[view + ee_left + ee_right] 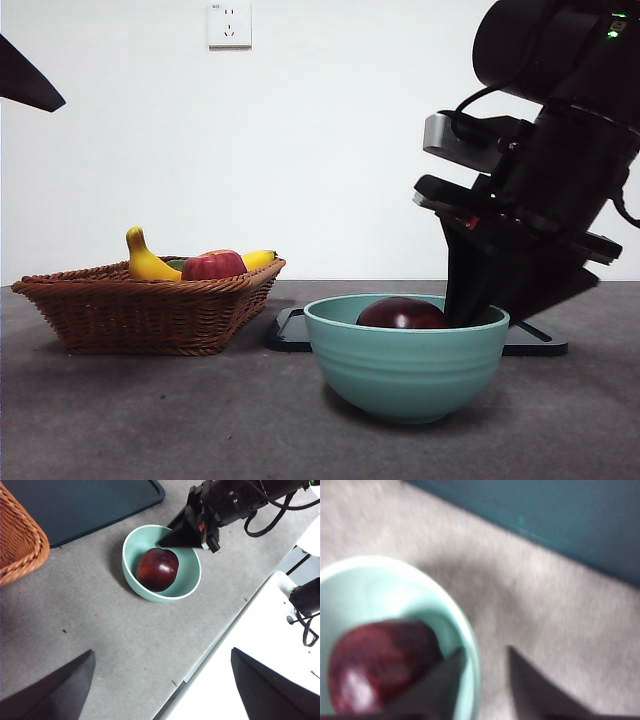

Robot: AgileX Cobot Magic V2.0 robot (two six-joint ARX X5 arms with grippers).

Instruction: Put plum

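Dark maroon and glossy, the plum point(402, 314) already sits inside the pale green bowl point(405, 370) near the middle of the grey tabletop point(150, 420), so the placing itself looks done (judging only from how things lie now). What seems left is for the arm to lift the bowl by its rim. The right gripper point(482, 667) is at the bowl's right side, its jaws closing on the rim between them; in its wrist view one jaw lies over the rim by the plum and the other outside the bowl, so the fruit is just beside the gripper, released. The left gripper point(160, 685) waits well apart, its jaws spread wide and holding nothing. To the far left a wicker basket point(110, 310) holds a banana point(145, 262) and a red apple point(213, 266).
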